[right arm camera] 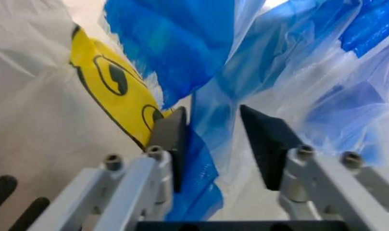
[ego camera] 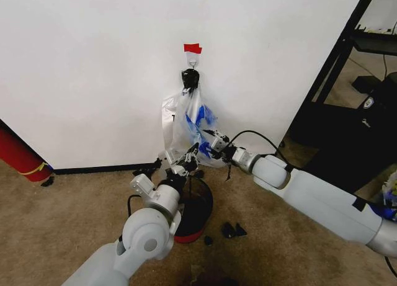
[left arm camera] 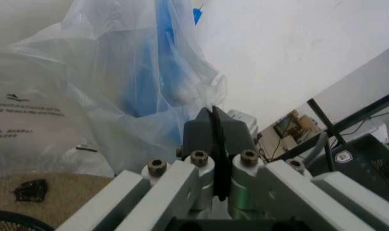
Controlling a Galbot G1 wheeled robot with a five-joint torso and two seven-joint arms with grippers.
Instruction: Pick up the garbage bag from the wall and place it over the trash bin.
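We see the wall (ego camera: 93,69) ahead, white with a black baseboard, and the garbage bag (ego camera: 189,121) hanging on it from a small hook (ego camera: 193,64) under a red tape strip (ego camera: 193,48), its knotted top dark and its body draping down to floor level. The trash bin (ego camera: 197,213) sits on the carpet just in front of the bag, partly behind our left arm. Our right gripper (right arm camera: 213,139) is at the bag's lower right side, jaws spread with blue film between the pads, not yet pinched. Our left gripper (left arm camera: 215,139) is at the bag's lower edge above the bin, pads pressed together, a bit of film at the tips.
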